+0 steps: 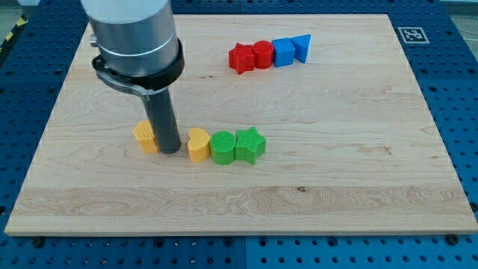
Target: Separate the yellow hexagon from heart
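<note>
A yellow hexagon (145, 137) lies left of centre on the wooden board (336, 149), partly hidden by my rod. A yellow heart (197, 144) lies to its right. My tip (170, 149) stands between the two, touching or almost touching the hexagon's right side and a small gap from the heart. The heart touches a green round block (222, 147), which touches a green star (250, 145).
Near the view's top a row of touching blocks lies: a red star (240, 57), a red round block (262, 54), a blue cube (284, 52) and a blue triangle (302, 47). The arm's grey body (134, 37) looms over the board's upper left.
</note>
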